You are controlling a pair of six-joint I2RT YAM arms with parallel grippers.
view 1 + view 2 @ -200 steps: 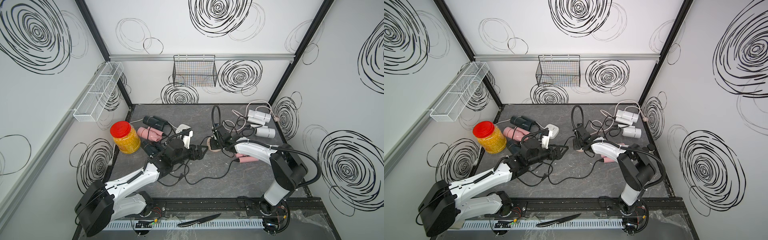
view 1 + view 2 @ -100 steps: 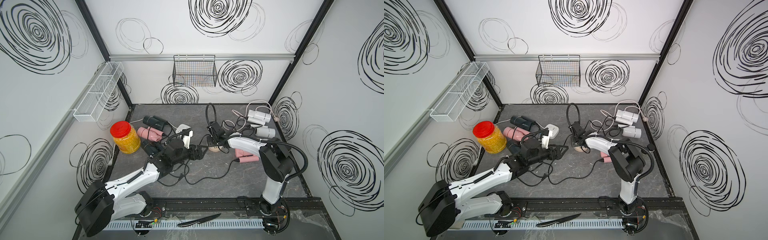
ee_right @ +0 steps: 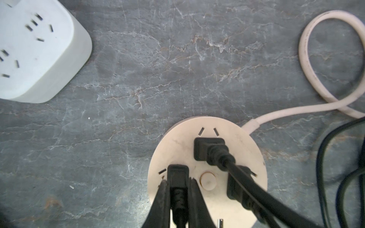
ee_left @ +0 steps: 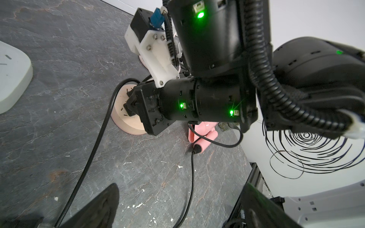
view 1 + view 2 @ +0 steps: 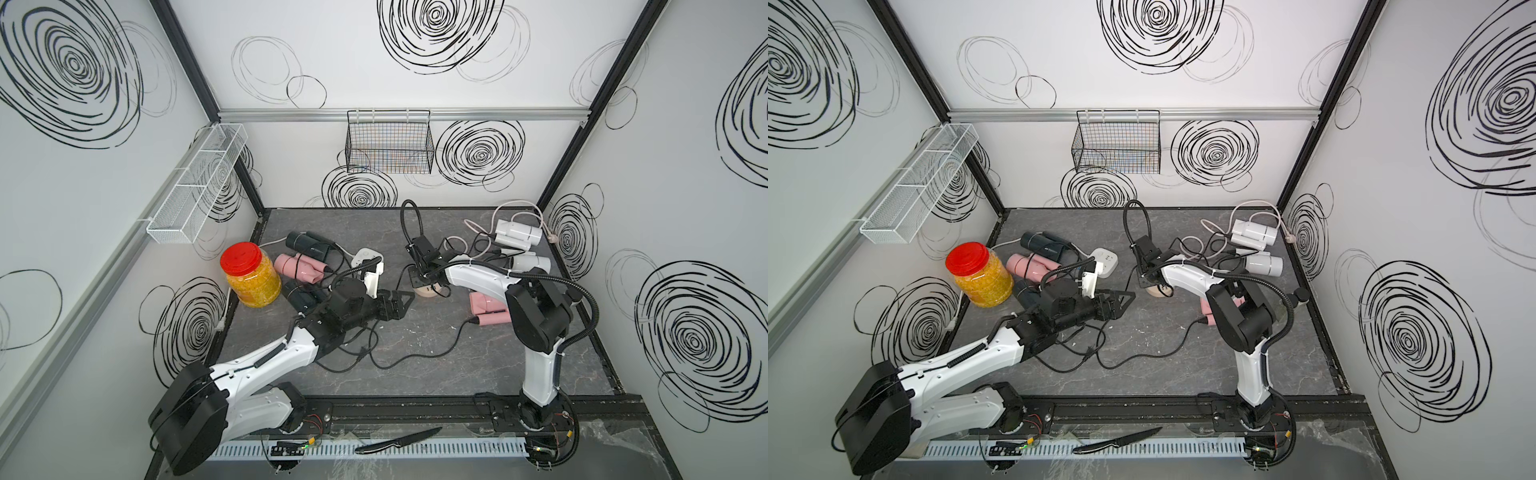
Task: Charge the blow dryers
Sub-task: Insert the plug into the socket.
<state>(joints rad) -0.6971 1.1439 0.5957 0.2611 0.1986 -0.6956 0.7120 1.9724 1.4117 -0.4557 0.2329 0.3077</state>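
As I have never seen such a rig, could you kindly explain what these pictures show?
Two robot arms stand at a grey table. Two pictures look down from above; the other two come from cameras on the arms' wrists. On the table lie small blow dryers in dark, pink and white, besides a white power strip, a round socket hub and a red-lidded jar. The right gripper is shut on a black plug at the hub, where two more plugs sit. The left gripper hangs open, holding nothing.

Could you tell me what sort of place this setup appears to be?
Probably a lab robot test cell: swirl-printed white walls box in a grey tabletop, the left arm and right arm sit on a front rail, and a wire basket hangs behind.
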